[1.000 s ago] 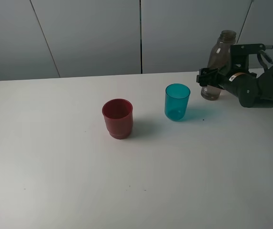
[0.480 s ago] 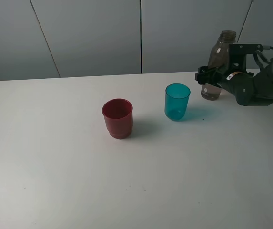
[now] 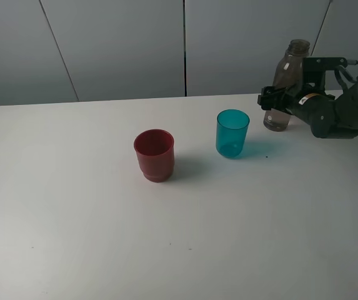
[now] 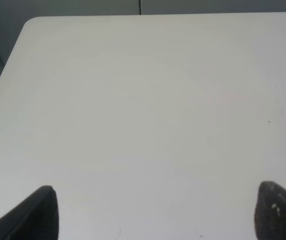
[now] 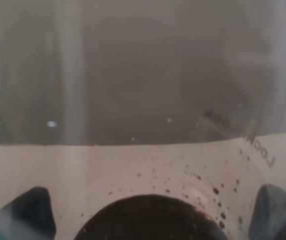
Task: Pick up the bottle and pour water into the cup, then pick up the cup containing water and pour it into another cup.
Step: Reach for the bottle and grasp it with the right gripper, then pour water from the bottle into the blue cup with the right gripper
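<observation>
The smoky grey-brown bottle point(image 3: 289, 75) stands upright at the table's far right. My right gripper point(image 3: 272, 100) is level with its lower body, jaws spread wide on either side of it. In the right wrist view the bottle point(image 5: 143, 90) fills the picture, and the right gripper point(image 5: 150, 212) shows only two fingertips far apart. The translucent teal cup point(image 3: 232, 133) stands upright left of the bottle. Further left is the dark red cup point(image 3: 154, 154), also upright. My left gripper point(image 4: 152, 210) is open over bare table, holding nothing, and is outside the exterior view.
The white table point(image 3: 72, 219) runs back to a grey panelled wall. In the left wrist view the table's rounded far corner point(image 4: 30, 25) shows.
The right arm has barely moved beside the bottle. The bottle and both cups have not moved.
</observation>
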